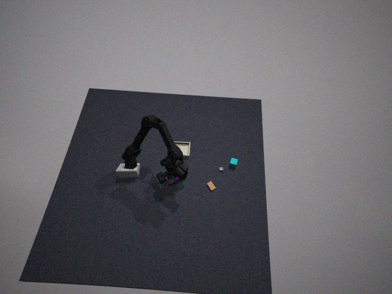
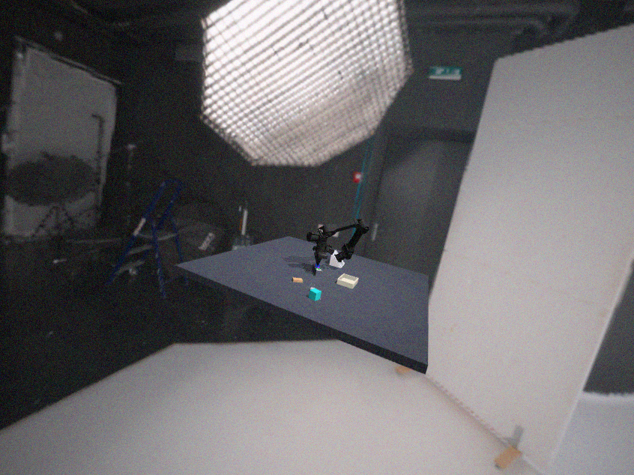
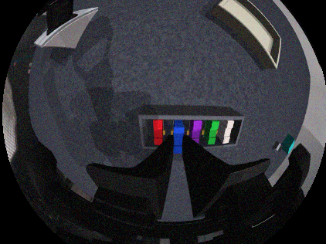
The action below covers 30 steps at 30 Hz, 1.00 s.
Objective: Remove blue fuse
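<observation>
Between the two dark fingers of the tool [image 3: 178, 150], the small blue rectangular fuse [image 3: 178, 136] is clamped: the tool is clenched on it. In the wrist view this fuse reaches lower in the picture than its neighbours, which suggests it has begun to lift, though whether it is fully clear of the dark rectangular fuse block [image 3: 191, 113] cannot be told. The red fuse [image 3: 157, 131] and purple fuse [image 3: 197, 130] stand just beside the fingertips, with the green fuse [image 3: 212, 132] and white fuse [image 3: 229, 131] further along the row. So the grasp looks done; the straight pull is, at most, under way. Left to do: carry the fuse to the shallow cream open tray [image 1: 186, 147], which sits apart on the dark tabletop [image 1: 98, 234], and release it there.
</observation>
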### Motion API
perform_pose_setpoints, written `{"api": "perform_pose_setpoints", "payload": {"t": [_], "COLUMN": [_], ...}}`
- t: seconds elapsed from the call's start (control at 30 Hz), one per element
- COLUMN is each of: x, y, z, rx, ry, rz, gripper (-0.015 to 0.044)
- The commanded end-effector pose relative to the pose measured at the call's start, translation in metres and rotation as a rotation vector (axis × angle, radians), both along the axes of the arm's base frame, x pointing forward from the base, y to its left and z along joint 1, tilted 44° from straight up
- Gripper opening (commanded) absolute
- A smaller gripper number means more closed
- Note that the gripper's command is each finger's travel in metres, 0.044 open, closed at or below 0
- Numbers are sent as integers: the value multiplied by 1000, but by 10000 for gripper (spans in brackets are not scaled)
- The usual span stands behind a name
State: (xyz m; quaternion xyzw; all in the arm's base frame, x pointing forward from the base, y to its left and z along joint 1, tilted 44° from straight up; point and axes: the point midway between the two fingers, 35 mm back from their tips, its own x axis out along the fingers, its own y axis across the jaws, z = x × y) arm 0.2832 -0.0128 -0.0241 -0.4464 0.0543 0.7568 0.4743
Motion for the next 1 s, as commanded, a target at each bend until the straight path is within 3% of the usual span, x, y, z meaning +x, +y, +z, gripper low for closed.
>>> {"api": "perform_pose_setpoints", "payload": {"t": [0.0, 0.97], "x": [2, 3], "y": [-3, -12], "z": [2, 13], "rx": [-5, -4], "ry": [-6, -5], "rz": [3, 1], "gripper": [0, 0]}}
